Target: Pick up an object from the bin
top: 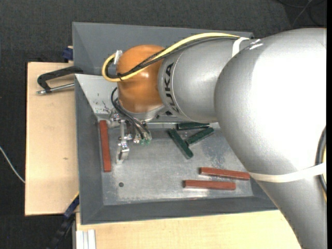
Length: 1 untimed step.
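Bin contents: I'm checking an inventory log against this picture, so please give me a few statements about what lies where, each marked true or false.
1. Three red-brown sticks lie in the bin. True.
2. The left stick lies across the bin's middle. False: it runs along the left wall.
3. The two lower-right sticks cross each other. False: they lie side by side, apart.
4. Dark green pieces lie near the middle, partly under the arm. True.
5. The arm enters from the view's left. False: it enters from the right.
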Available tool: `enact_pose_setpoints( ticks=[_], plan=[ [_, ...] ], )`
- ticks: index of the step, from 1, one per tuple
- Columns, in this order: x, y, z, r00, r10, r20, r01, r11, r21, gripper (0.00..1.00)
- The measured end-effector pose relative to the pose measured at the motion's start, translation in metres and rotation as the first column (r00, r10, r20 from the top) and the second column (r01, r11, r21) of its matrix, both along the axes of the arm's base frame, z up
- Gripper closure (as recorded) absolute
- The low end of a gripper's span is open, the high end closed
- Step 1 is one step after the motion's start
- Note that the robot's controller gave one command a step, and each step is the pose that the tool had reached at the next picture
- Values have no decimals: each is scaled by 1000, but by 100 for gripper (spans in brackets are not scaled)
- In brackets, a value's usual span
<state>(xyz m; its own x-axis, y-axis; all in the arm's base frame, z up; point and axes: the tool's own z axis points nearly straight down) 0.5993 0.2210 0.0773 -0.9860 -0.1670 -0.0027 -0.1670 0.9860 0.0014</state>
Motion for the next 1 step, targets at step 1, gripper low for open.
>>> enact_pose_setpoints(
  ticks=[1],
  plan=[
    [-8, 6, 6, 998, 66, -1, -66, 998, -2, 0]
  ],
)
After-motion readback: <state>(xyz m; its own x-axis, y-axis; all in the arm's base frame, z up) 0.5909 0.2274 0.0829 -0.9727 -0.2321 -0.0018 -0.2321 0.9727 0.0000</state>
